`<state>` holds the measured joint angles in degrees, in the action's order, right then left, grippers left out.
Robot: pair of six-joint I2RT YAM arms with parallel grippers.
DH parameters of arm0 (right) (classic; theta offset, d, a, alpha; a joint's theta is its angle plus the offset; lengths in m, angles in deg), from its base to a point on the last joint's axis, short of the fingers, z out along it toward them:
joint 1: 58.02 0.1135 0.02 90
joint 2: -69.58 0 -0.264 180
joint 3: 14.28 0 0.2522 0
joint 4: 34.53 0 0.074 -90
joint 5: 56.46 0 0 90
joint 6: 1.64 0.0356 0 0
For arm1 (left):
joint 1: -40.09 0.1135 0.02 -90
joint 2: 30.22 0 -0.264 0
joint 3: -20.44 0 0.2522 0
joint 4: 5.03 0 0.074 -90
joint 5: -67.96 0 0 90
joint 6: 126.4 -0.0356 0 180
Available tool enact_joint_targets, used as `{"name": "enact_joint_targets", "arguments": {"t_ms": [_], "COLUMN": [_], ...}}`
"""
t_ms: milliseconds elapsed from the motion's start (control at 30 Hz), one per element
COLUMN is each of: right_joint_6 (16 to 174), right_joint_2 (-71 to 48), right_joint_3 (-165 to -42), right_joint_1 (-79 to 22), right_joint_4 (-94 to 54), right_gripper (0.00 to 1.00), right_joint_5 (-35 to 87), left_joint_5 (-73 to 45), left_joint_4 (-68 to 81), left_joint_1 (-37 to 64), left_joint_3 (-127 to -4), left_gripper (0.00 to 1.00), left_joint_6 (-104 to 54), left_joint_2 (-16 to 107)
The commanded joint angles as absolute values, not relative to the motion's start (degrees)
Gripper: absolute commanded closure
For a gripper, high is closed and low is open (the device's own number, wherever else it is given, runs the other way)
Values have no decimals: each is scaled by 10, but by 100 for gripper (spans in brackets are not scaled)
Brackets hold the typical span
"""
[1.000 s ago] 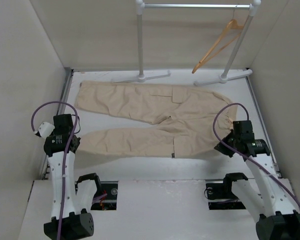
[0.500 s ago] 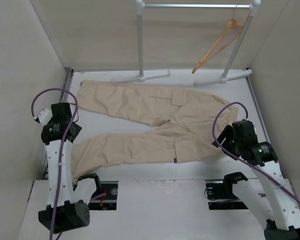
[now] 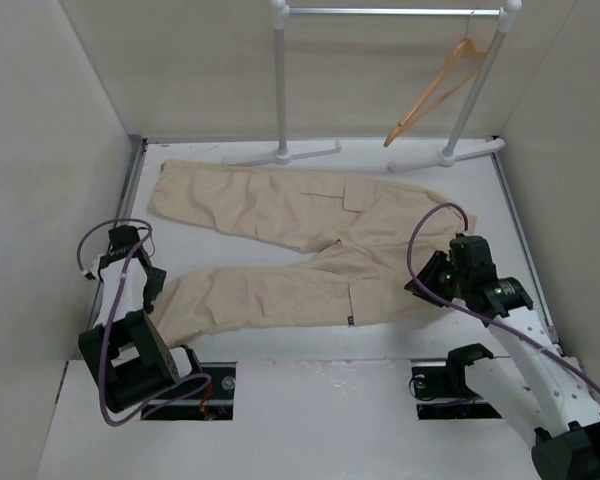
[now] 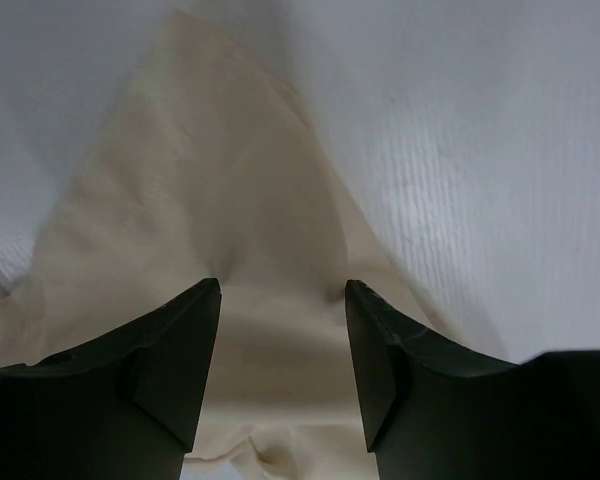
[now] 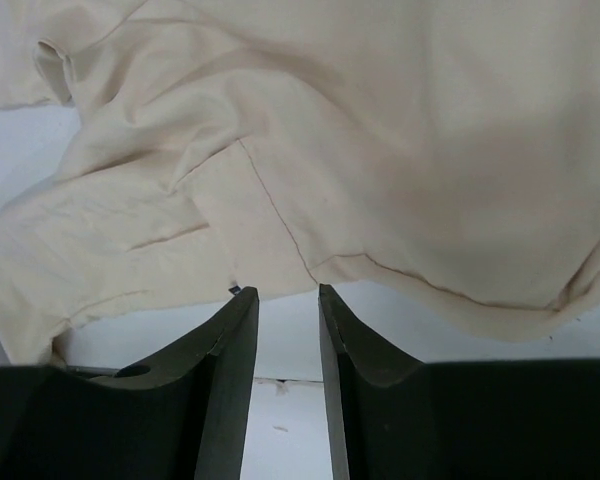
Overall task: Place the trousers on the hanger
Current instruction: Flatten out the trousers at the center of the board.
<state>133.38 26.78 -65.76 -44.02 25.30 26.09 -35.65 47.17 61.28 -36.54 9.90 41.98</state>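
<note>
Your trousers (image 3: 310, 240) are lying flat across the table (image 3: 480, 170), waist to the right. Left gripper (image 4: 282, 330) has its jaws spread over the near leg's cuff, right gripper (image 5: 286, 330) narrowly parted by the waistband. The hanger (image 3: 432, 92) is up on the rail (image 3: 380, 12).

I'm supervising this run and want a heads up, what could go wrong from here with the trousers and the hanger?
The left gripper is open around a bunched fold of the beige cotton cargo trousers; it may pinch only one layer. The right gripper sits past the hem over bare white table, so closing might miss. The slim orange wooden hanger hangs far back on the rail.
</note>
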Motion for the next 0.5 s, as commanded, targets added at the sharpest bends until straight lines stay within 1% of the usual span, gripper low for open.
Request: {"name": "enact_joint_targets", "arguments": {"t_ms": [0, 167, 267, 367, 433, 467], "right_joint_6": [1334, 1342, 1347, 1351, 1358, 1363], "right_joint_2": [265, 261, 261, 257, 261, 266], "right_joint_3": [-648, -636, -627, -617, -609, -605], "right_joint_1": [-425, -380, -370, -361, -354, -351], "right_joint_4": [193, 184, 175, 169, 165, 163], "right_gripper": [63, 62, 61, 61, 61, 61], "right_joint_5": [229, 232, 235, 236, 235, 236], "left_joint_5": [-395, -382, -382, -372, -376, -379], "left_joint_4": [408, 335, 321, 315, 308, 299], "left_joint_1": [651, 697, 726, 737, 737, 734], "left_joint_3": [-335, -306, -308, -318, -327, -331], "left_gripper": [48, 44, 43, 43, 44, 46], "left_joint_6": [147, 155, 150, 149, 149, 148], "left_joint_2": [371, 374, 417, 470, 484, 490]}}
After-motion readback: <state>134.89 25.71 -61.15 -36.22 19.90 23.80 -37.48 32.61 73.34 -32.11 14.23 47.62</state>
